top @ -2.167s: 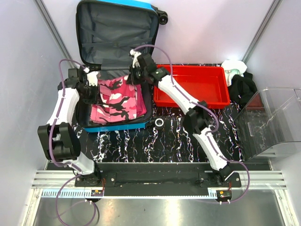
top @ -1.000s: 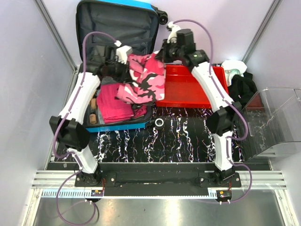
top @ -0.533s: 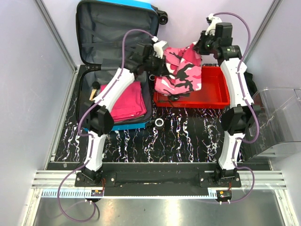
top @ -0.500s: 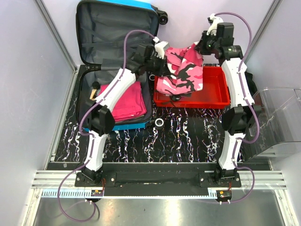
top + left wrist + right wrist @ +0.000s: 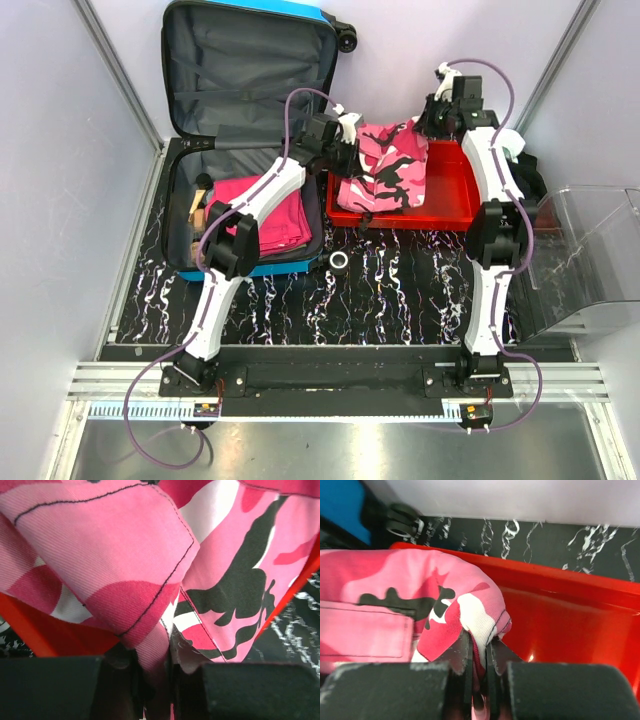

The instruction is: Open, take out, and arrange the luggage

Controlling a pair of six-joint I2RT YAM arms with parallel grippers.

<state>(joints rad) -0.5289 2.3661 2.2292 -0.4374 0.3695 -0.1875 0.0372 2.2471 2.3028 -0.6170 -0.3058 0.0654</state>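
One luggage [image 5: 250, 70] lies open at the back left of the table [image 5: 400, 290], with its blue shell flat and its grey-lined lid standing against the rear wall. Inside the shell are one folded magenta cloth [image 5: 290, 222] and a small tan item at the left edge, too small to identify.

One pink camo garment [image 5: 385, 165] hangs between the two arms. The left gripper [image 5: 345, 150] pinches its left edge, and the left wrist view shows the fabric clamped tight between the fingers. The right gripper [image 5: 432, 118] is closed on the far right corner, where the right wrist view shows a fold squeezed between its fingers. The garment droops onto the one red tray [image 5: 450, 195], just right of the luggage, covering the tray's left half.

The table is black with white marbling. Pale walls close in on three sides, and a metal rail runs along the near edge by the arm bases.

One small wheel [image 5: 340, 262] sits at the luggage's front right corner. One clear bin [image 5: 585, 260] stands at the right edge. A dark bundle [image 5: 533, 185] lies between the bin and the tray, partly hidden by the right arm. The left arm stretches across the open luggage, covering part of the cloth.
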